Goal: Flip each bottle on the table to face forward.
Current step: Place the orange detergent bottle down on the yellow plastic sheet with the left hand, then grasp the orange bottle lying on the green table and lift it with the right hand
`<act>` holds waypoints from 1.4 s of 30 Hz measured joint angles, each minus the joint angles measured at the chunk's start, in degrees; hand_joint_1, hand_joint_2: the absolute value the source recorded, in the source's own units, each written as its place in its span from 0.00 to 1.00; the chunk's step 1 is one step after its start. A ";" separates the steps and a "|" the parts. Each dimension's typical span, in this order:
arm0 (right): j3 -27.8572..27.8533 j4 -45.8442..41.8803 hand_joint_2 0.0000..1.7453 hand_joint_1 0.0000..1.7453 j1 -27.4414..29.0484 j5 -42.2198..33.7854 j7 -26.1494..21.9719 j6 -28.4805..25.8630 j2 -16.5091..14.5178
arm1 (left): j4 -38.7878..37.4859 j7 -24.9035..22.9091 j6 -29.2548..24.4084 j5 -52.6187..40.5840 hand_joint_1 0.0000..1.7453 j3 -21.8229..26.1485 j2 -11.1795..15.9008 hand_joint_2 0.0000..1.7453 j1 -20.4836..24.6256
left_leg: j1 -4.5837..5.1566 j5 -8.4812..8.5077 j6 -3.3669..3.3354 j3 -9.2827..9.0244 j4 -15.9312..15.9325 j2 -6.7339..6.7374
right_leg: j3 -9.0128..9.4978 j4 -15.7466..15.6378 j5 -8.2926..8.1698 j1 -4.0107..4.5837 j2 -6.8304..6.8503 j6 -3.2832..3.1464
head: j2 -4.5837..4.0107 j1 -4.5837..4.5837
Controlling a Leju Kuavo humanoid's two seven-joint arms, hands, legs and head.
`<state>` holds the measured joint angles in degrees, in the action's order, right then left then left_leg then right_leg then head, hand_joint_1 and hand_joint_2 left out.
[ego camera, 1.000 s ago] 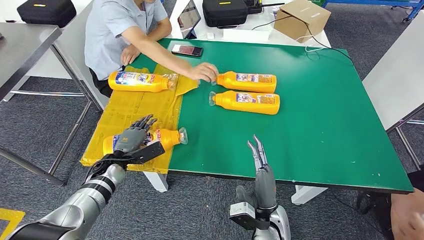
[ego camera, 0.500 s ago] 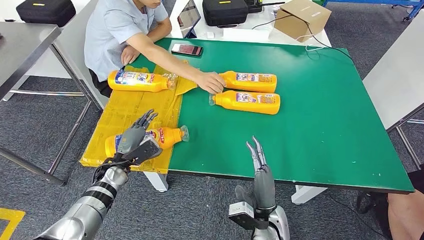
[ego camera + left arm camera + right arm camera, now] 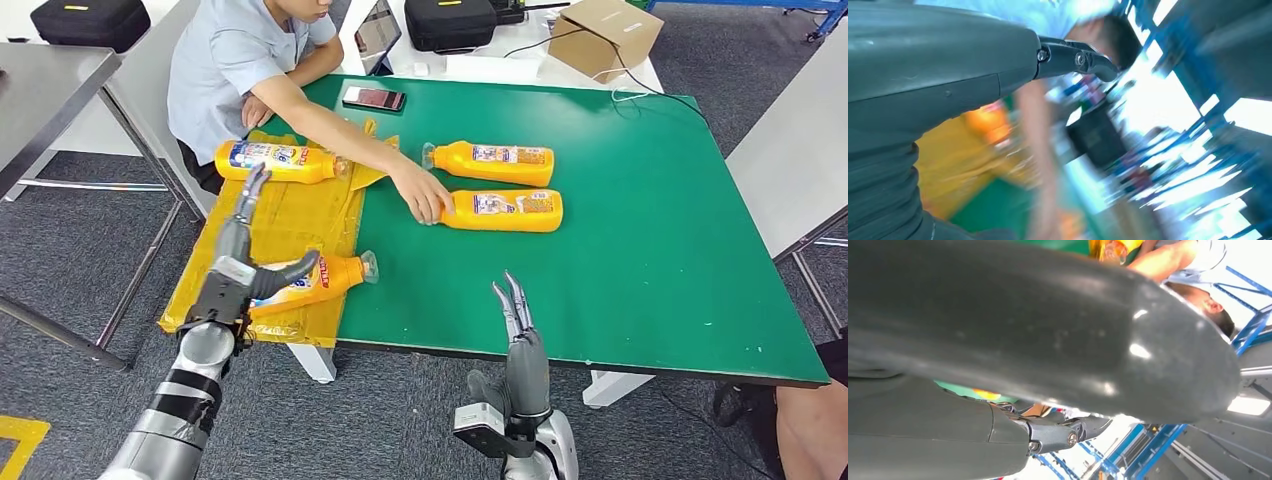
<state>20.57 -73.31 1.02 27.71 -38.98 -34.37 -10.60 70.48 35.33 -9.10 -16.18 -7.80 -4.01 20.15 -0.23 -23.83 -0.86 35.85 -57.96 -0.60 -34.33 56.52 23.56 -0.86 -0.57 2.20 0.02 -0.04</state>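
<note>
Lying on sides across green tabletop: four orange plastic bottles, contents hidden by opaque walls. Nearest bottle on yellow sheet, just beside left hand, fingers spread, holding nothing. Right hand at table's near edge, fingers straight, empty. Person's hand touching front right bottle; rear right bottle and far left bottle untouched.

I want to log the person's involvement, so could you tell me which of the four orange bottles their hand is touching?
The nearer bottle of the pair on the bare green table: the person's hand covers its cap end. The other three lie untouched by them.
</note>
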 joint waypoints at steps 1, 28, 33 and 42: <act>0.00 0.00 0.50 0.00 0.00 0.12 -0.01 -0.33 0.01 | 2.63 0.25 -0.08 2.69 0.00 0.26 -0.50 1.00 -0.66 | 0.00 0.00 0.00 0.01 0.00 -0.01 | 0.00 0.00 0.00 0.00 0.00 0.00 | 0.00 0.00; -5.73 8.03 1.00 0.00 -8.36 31.34 23.36 1.81 12.54 | 32.13 4.74 -6.47 17.37 0.00 2.18 -9.82 1.00 -19.20 | 0.06 -0.04 -0.05 0.04 -0.01 -0.02 | 0.00 -0.04 0.00 -0.03 0.00 0.02 | 0.00 -0.02; -6.24 8.80 1.00 0.00 -8.88 31.33 23.37 2.02 13.06 | 32.27 4.74 -6.49 17.38 0.00 2.11 -10.07 1.00 -19.64 | 0.06 -0.04 -0.05 0.05 -0.01 -0.02 | -0.01 -0.04 0.00 -0.03 0.01 0.02 | 0.00 -0.02; -6.57 14.68 1.00 0.00 -14.42 34.49 24.84 4.51 13.29 | 31.95 4.74 -6.98 16.56 0.00 0.43 -10.09 1.00 -19.49 | 0.05 -0.02 -0.07 0.05 -0.01 -0.01 | 0.00 -0.04 -0.02 -0.04 0.00 0.03 | 0.00 -0.02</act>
<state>14.00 -58.63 -13.40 62.20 -14.14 -29.86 2.69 102.43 40.06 -16.09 0.38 -7.37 -14.10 0.66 -0.18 -23.85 -0.93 35.90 -57.97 -0.61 -34.33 56.47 23.54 -0.90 -0.57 2.23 0.02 -0.07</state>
